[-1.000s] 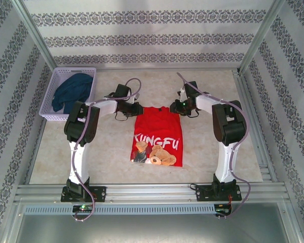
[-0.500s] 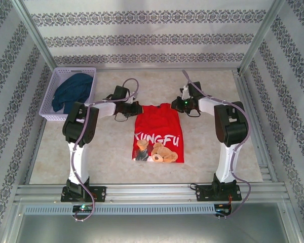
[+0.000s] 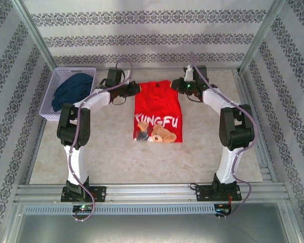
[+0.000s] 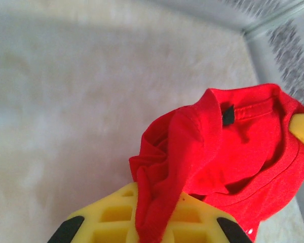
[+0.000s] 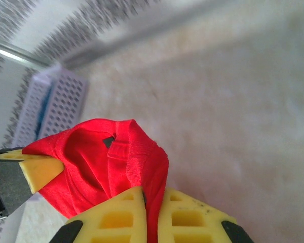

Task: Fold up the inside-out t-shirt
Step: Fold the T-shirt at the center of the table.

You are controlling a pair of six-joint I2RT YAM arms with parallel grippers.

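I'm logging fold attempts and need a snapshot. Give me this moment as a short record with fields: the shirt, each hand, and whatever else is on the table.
t-shirt: red t-shirt, print side up, lengthwise, collar end held up off the table, away from the arm bases
left hand: left hand shut on the t-shirt's left shoulder by the collar
right hand: right hand shut on the right shoulder
fabric at grips: bunched between the fingers
other: basket at far left, holding a dark blue garment
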